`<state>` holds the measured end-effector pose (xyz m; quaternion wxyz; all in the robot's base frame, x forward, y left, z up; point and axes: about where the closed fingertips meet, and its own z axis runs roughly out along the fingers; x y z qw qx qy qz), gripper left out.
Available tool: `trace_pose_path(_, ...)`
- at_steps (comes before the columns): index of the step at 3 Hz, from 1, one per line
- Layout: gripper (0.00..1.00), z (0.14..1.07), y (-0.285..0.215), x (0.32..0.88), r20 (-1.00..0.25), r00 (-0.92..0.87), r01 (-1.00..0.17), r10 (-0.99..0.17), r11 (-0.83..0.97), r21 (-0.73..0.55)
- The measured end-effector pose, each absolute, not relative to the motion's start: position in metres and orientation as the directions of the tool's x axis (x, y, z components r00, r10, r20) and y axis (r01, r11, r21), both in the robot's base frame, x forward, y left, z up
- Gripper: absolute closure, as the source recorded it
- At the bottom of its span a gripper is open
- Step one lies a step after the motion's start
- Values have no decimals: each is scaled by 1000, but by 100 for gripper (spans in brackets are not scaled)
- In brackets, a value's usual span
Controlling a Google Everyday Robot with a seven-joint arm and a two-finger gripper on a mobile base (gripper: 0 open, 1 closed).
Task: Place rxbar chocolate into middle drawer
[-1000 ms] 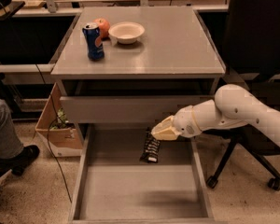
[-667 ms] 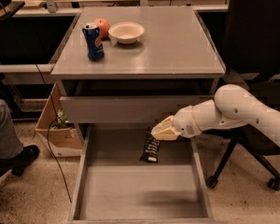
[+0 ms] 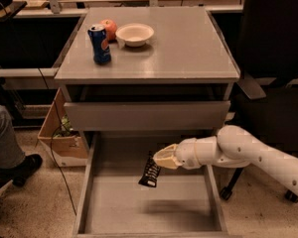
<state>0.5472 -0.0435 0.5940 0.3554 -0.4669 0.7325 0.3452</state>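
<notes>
— So, where do we see the hand (image 3: 157, 161)?
— Low on the right. It reaches in at the end of the white arm (image 3: 248, 155), over the open drawer (image 3: 84, 192) and just below the closed drawer front (image 3: 146, 115).
— Is it clenched or released?
— We read it as grasping the snack bar (image 3: 150, 171). The dark wrapper hangs from its tip by the upper end, tilted, with the lower end swung to the left.
— Is the bar down on the drawer floor?
— We think not. It hangs above the grey floor toward the back of the tray, and a soft shadow lies on the floor nearer the front.
— What do we have on the worktop (image 3: 188, 48)?
— A blue can (image 3: 100, 44) stands upright at the front left, an apple (image 3: 109, 28) sits just behind it, and a pale bowl (image 3: 134, 33) is right beside the apple.
— And around the cabinet?
— A cardboard box (image 3: 57, 138) sits on the floor to the left, with someone's leg (image 3: 2, 143) and dark shoe (image 3: 20, 166) at the left edge. A black chair (image 3: 273, 58) is on the right.
</notes>
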Motion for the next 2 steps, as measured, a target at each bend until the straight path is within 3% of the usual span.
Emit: trace_pose_path(2, 100, 495, -50, 557, -859, -323, -909, -396, 383, 165)
